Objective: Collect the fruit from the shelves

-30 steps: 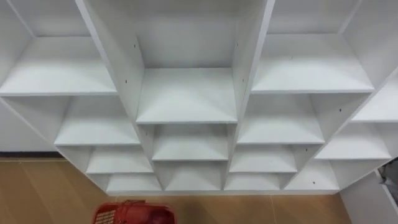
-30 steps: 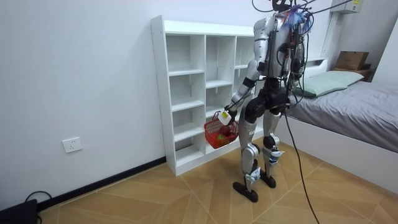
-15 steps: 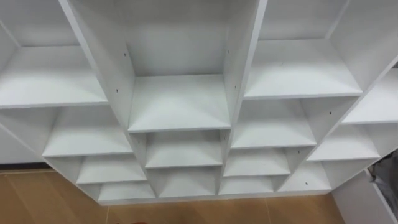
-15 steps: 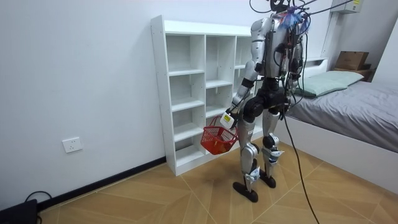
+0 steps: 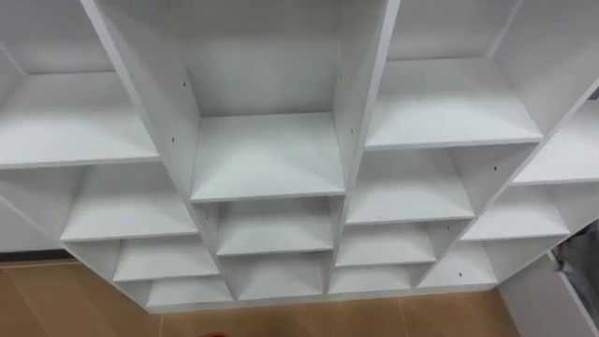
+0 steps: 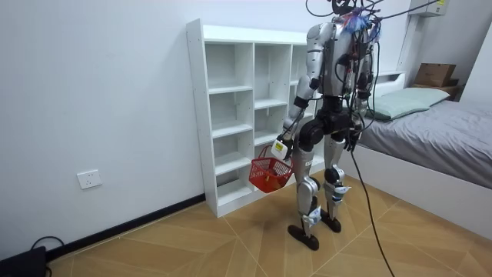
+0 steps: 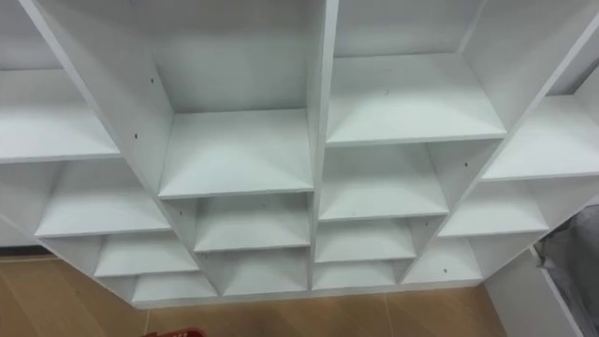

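I stand facing the white open-shelf closet (image 5: 267,154), whose compartments all look bare in the left eye view and the right eye view (image 7: 239,150). In the room view my left hand (image 6: 280,145) hangs at my side, fingers curled round the handle of a red basket (image 6: 270,175) that dangles at knee height in front of the closet (image 6: 231,115). What lies in the basket is too small to make out. A thin red sliver of the basket (image 7: 178,332) shows at the bottom edge of the right eye view.
A bed with a grey cover (image 6: 430,131) stands close on the room view's right, its corner (image 7: 571,257) beside the closet's right end. A wooden floor (image 6: 192,246) lies open behind me, with a wall socket (image 6: 90,179) on the room view's left.
My head view has lifted, so the red basket has dropped out at the bottom edge. In the room view the basket has sunk slightly lower.
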You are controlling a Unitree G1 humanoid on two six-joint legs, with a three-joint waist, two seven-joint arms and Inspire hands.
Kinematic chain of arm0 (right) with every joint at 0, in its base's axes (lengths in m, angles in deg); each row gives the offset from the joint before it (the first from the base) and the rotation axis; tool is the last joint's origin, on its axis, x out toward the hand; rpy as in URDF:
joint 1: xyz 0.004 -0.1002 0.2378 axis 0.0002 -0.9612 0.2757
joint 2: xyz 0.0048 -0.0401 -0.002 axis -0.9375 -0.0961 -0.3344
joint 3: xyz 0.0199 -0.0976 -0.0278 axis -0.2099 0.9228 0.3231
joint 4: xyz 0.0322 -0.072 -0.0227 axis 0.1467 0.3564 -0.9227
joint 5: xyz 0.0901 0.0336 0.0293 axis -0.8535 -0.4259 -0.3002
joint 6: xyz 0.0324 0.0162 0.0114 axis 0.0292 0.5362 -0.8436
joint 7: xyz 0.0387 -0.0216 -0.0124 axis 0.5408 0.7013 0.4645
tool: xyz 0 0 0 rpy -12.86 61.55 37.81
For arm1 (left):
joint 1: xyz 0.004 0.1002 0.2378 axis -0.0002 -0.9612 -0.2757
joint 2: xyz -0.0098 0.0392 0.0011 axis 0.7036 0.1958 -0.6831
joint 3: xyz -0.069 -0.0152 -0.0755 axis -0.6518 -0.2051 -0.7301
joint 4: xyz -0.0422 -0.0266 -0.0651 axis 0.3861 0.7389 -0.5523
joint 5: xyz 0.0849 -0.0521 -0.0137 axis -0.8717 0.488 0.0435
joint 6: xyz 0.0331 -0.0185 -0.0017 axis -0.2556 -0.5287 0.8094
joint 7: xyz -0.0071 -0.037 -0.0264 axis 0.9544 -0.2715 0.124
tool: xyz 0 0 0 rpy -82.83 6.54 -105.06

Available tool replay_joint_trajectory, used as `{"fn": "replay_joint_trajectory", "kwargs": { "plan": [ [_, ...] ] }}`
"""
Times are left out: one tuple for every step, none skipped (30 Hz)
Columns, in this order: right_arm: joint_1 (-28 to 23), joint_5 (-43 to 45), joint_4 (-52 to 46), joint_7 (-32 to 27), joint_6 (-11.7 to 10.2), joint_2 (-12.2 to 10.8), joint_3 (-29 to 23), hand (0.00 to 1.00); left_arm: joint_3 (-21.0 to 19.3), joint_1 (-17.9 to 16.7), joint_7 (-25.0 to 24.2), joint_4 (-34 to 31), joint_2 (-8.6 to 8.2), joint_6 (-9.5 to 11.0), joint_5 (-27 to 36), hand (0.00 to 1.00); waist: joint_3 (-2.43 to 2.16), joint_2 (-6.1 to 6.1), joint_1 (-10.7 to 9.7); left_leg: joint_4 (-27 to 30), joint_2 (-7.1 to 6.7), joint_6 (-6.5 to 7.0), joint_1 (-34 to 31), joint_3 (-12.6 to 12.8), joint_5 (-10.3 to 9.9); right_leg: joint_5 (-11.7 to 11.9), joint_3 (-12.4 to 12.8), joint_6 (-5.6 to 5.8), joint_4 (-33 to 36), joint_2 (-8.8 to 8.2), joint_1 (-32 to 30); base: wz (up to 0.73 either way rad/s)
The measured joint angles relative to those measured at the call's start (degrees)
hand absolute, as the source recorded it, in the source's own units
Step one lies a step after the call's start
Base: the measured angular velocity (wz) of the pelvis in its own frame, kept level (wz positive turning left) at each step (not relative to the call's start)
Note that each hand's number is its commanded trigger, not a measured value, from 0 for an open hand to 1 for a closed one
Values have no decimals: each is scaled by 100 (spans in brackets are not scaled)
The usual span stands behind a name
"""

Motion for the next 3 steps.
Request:
{"fn": "replay_joint_trajectory", "kwargs": {
  "plan": [
    [10,149,-2,0,-1,0,-3,0,6,22,41,6,-2,-2,0,100,0,0,-16,-1,0,0,4,8,-4,-1,1,2,0,1,0,-5],
    [15,186,-2,0,-3,1,-4,0,6,21,54,20,-1,-3,0,100,0,-1,-23,-2,0,1,6,11,-6,-1,3,2,1,1,1,-3],
    [27,313,-1,0,-3,1,-6,0,8,31,84,56,-1,-6,0,100,1,-4,-32,-3,0,1,10,15,-8,-2,6,4,1,1,1,0]
  ]
}}
